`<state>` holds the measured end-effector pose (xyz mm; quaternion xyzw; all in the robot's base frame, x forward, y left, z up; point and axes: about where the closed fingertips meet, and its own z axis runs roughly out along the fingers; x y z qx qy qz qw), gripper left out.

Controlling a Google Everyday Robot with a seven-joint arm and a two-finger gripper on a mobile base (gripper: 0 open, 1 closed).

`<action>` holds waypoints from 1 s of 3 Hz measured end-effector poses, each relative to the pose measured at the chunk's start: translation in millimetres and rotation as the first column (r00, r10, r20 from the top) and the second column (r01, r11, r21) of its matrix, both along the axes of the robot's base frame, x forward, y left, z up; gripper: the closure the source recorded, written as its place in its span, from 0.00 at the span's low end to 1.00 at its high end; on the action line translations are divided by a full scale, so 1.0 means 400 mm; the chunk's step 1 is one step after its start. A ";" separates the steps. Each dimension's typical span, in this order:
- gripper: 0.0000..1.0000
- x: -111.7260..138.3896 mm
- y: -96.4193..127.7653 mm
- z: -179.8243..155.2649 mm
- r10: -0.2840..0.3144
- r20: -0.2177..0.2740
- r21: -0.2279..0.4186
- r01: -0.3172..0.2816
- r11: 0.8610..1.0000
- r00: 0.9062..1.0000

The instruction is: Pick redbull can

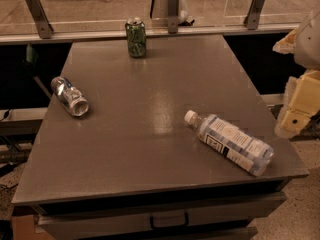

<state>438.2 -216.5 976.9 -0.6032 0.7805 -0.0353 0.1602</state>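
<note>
A grey bench (pixel 145 159) with a drawer in its near face fills the scene. The redbull can (pixel 70 96), slim and silver with blue patches, lies on its side close to the bench's left edge, its round silvery end turned toward the near side. A dark green can (pixel 136 38) stands upright at the far edge. A clear plastic bottle (pixel 230 141) lies on its side toward the near right corner, white cap pointing left. The cream-coloured gripper (pixel 298 109) hangs off the bench's right side, well apart from the redbull can; it is open.
</note>
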 end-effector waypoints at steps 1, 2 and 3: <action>0.00 0.000 0.000 0.000 0.000 0.000 0.000 0.000 1.000 1.000; 0.00 0.028 0.068 -0.022 0.010 -0.006 0.049 -0.010 0.999 1.000; 0.00 0.096 0.240 -0.056 0.061 -0.004 0.110 -0.060 0.992 0.998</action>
